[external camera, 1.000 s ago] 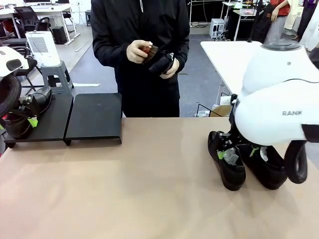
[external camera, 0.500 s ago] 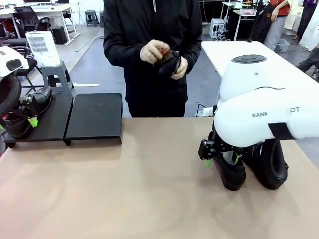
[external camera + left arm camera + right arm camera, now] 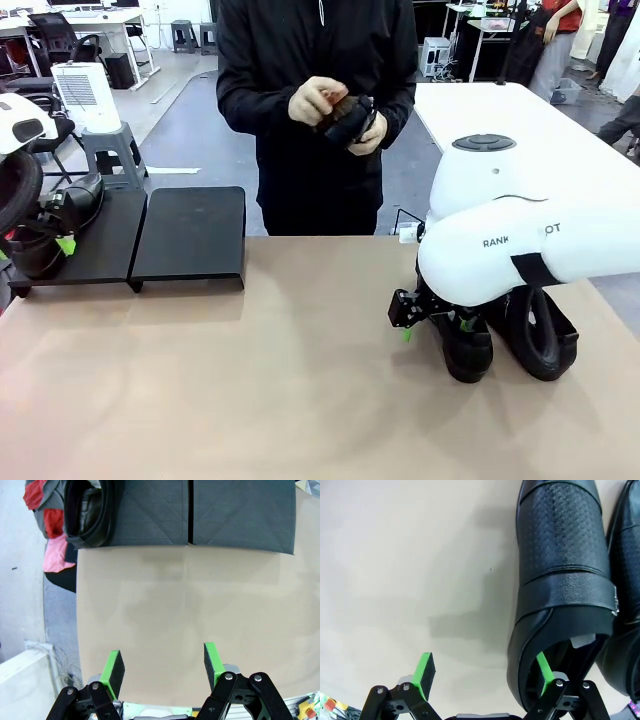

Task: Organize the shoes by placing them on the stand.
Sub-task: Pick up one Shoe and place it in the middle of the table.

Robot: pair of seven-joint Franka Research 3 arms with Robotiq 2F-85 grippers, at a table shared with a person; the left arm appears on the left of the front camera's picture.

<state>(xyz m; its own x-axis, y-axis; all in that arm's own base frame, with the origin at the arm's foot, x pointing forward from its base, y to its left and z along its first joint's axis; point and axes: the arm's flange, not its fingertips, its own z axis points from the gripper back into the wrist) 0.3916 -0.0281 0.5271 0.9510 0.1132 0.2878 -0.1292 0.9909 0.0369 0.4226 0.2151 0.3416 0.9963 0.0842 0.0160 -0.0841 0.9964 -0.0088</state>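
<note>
Right arm [image 3: 520, 250] bends low; both arms' jaws stand apart.

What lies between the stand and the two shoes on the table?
In the front view, bare table spans from the stand to the right end effector at the nearer shoe.

Table [image 3: 250, 390]: tan matte top across the lower part of the front view.

1. Upper left: stand [image 3: 190, 235], two flat black panels side by side with a narrow gap between them, resting on the tabletop. One black shoe [image 3: 87, 510] lies on the panel nearer the frame's left edge.
2. Right of centre: two black shoes directly on the tabletop, just beside each other, heels toward the lower edge. These are the left-hand shoe [image 3: 465, 352] and the right-hand shoe [image 3: 548, 350], which is partly hidden.
</note>
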